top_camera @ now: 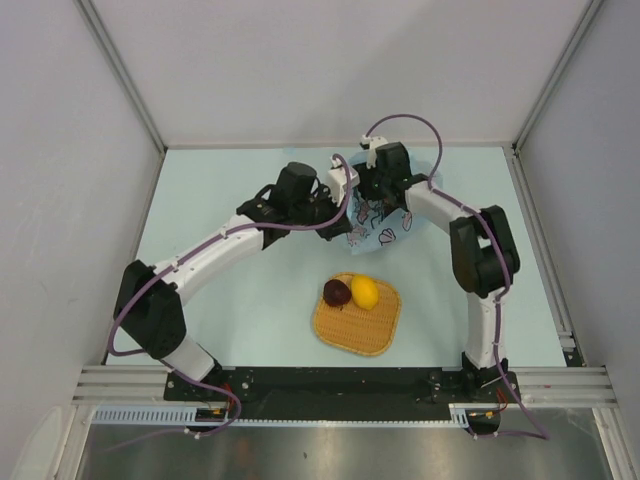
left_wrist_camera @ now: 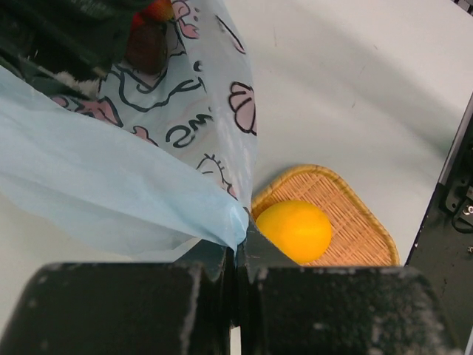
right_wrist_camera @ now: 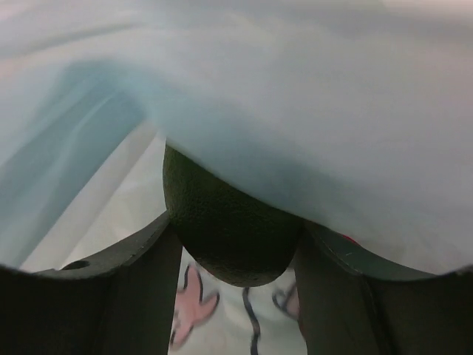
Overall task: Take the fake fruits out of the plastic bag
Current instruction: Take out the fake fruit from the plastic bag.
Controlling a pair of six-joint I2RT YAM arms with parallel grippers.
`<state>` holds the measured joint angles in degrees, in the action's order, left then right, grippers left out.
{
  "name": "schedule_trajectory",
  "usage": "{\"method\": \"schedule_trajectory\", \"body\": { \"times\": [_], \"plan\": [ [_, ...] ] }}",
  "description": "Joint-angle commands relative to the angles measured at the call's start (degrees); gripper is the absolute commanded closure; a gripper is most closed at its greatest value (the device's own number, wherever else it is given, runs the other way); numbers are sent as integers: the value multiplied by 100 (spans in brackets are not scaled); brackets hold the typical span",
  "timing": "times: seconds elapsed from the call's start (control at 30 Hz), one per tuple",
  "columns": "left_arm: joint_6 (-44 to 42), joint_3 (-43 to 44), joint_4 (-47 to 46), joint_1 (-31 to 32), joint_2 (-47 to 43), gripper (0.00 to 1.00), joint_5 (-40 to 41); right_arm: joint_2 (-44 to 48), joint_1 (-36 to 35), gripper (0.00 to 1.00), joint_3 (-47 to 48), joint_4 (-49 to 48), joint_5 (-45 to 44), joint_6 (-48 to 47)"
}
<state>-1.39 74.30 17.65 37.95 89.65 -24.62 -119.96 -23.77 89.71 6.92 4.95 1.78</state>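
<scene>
— Any writing to read here?
— No word, number or brand that I can make out. The only candidate is the print on the bag (left_wrist_camera: 185, 111): black curly strokes (left_wrist_camera: 181, 134) among pink shell shapes (left_wrist_camera: 244, 107).
— Are those strokes letters?
— In the left wrist view a few look like handwriting, but they spell nothing I can read. From above the print is too small, and in the right wrist view it is blurred.
</scene>
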Motion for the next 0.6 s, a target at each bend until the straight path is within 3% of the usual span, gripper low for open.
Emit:
{"method": "schedule_trajectory", "body": {
  "times": [0.0,0.43,0.57],
  "plan": [
    [252,427,-350,-148,106,100,-192,1096,74,64,-242,485,260,-319],
    [385,770,-499,-227,141,100,115,2995,311,65,-1147,2480,1605,-1487],
    [402,656,-517,-227,123,100,54,3803,443,71,-1763,2657,1737,-2242]
  ]
}}
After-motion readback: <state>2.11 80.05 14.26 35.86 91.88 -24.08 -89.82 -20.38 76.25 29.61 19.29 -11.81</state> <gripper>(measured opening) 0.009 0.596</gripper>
